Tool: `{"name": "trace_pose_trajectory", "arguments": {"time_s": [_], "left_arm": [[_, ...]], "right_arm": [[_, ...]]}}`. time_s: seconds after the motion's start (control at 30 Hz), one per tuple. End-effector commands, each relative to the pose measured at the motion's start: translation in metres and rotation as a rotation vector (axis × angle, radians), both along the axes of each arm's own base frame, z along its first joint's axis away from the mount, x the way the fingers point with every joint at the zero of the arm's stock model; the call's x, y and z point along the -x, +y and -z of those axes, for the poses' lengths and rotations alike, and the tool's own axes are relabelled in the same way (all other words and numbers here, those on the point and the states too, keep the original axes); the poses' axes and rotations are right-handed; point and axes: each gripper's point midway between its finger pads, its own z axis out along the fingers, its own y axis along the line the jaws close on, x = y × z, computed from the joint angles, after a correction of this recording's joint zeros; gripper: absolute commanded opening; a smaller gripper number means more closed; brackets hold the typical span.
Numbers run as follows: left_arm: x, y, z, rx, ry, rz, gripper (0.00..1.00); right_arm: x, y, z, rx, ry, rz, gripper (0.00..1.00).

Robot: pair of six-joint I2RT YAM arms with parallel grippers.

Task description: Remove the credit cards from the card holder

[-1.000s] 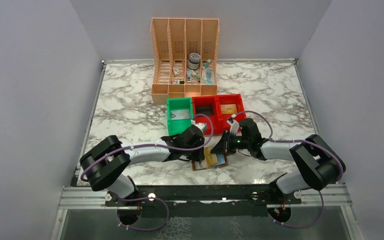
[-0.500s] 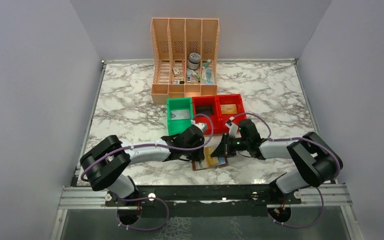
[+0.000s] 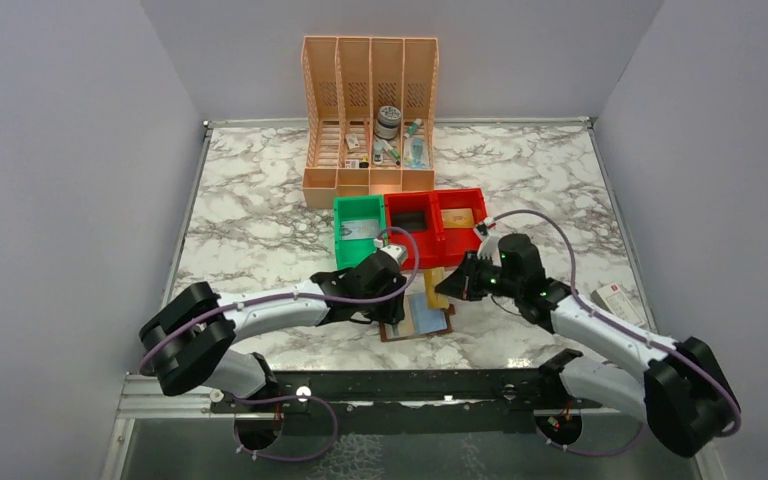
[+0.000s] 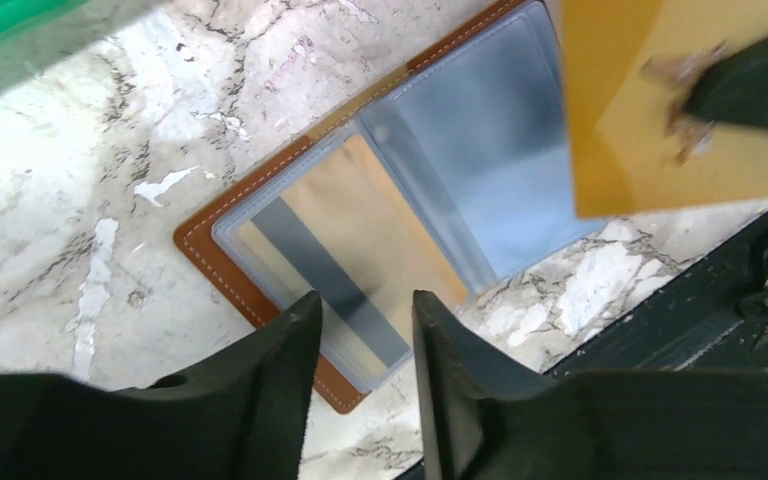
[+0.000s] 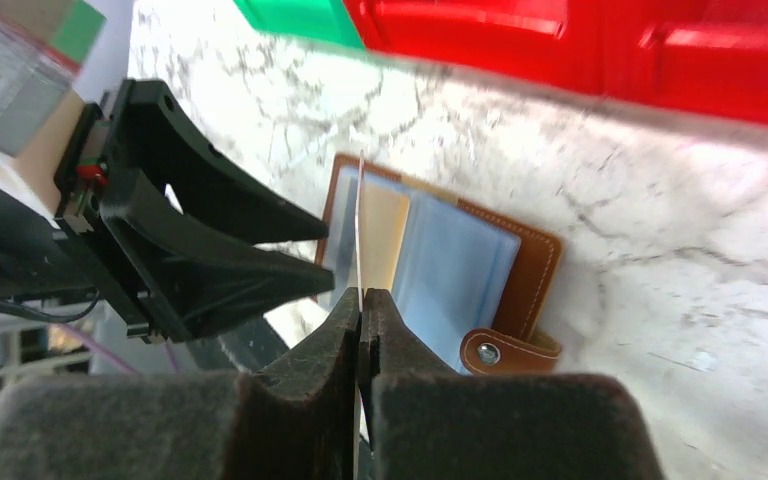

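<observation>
Item 1, my right jaws: clenched on one gold credit card (image 4: pixel 660 100), held on edge just above the card holder (image 5: pixel 535 265).
Item 2, my left jaws: released, empty, hovering at the holder's left edge.
Item 3, holder: open flat on the bench (image 3: pixel 260 210).
Outstanding, I judge: one card freed; a tan card (image 4: pixel 380 215) remains sleeved inside.

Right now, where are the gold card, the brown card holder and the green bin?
gold card (image 4: pixel 620 120): left wrist view, flat face.
card holder (image 5: pixel 538 270): right wrist view, brown leather border.
green bin (image 3: pixel 352 254): top external view, near wall.
</observation>
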Motion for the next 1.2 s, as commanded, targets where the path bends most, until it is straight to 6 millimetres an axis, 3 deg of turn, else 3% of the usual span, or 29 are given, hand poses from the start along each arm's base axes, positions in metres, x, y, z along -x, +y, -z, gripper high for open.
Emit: {"name": "trace_pose_trajectory", "arguments": {"time_s": [0.0, 0.13, 0.33, 0.43, 0.63, 0.8, 0.97, 1.17], "left_arm": [[-0.003, 0.007, -0.026, 0.021, -0.063, -0.009, 0.46], [-0.004, 0.007, -0.043, 0.062, -0.110, 0.011, 0.57], [-0.007, 0.023, -0.053, -0.023, -0.157, 0.033, 0.61], [-0.010, 0.027, -0.070, -0.005, -0.200, 0.029, 0.80], [-0.025, 0.047, -0.085, -0.101, -0.296, 0.007, 0.98], [-0.037, 0.070, -0.082, -0.229, -0.341, -0.040, 0.99], [-0.055, 0.087, -0.091, -0.295, -0.348, -0.048, 0.99], [-0.080, 0.144, -0.101, -0.305, -0.328, -0.189, 0.99]], "right_arm": [[-0.019, -0.024, -0.022, 0.087, -0.163, 0.119, 0.01], [-0.019, -0.028, -0.042, 0.058, -0.278, 0.125, 0.01], [-0.005, -0.024, -0.063, 0.016, -0.418, 0.013, 0.01], [-0.002, -0.024, -0.069, 0.033, -0.494, -0.039, 0.01], [-0.033, -0.054, -0.093, 0.161, -0.526, 0.177, 0.01], [-0.062, -0.058, -0.095, 0.243, -0.495, 0.248, 0.01], [-0.091, -0.055, -0.102, 0.220, -0.489, 0.275, 0.01], [-0.131, -0.097, -0.094, 0.160, -0.420, 0.349, 0.01]]}}
